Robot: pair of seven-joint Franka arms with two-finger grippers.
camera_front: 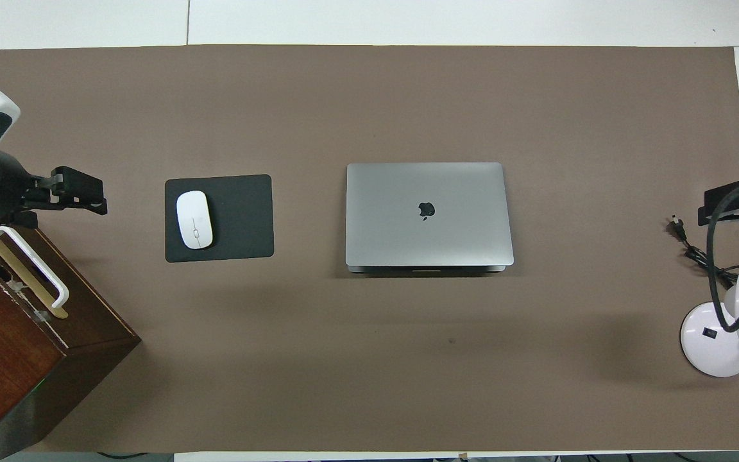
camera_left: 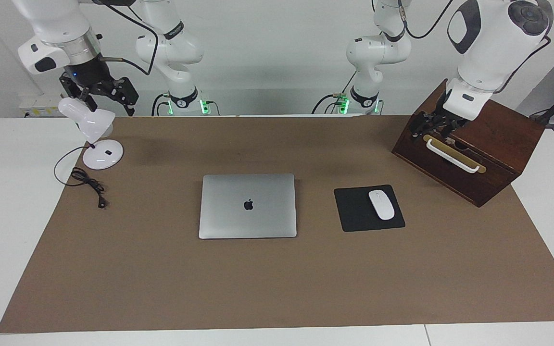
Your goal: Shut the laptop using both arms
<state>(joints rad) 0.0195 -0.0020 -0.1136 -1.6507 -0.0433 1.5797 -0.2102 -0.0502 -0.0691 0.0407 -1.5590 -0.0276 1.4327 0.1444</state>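
Brown paper [camera_left: 277, 288] covers the middle of the white table [camera_left: 3, 216], and most of it lies bare on the side away from the robots. At its centre rests the laptop [camera_left: 247, 205], silver-grey, lid down flat with the dark logo facing up, untouched by either arm. Beside it, toward the left arm's end, a white mouse [camera_left: 381, 204] sits on a black mouse pad [camera_left: 354, 211]. Toward the right arm's end a loose black cable [camera_left: 87, 185] curls near the round base of a white desk lamp [camera_left: 99, 149]. Nearer to the robots, a dark wooden box [camera_left: 488, 158] with a pale handle stands at the left arm's end. The left gripper [camera_left: 433, 126] hangs just over that box's handle edge, fingers spread and holding nothing. The right gripper [camera_left: 106, 96] hovers over the lamp's shade, its fingers released too, empty.
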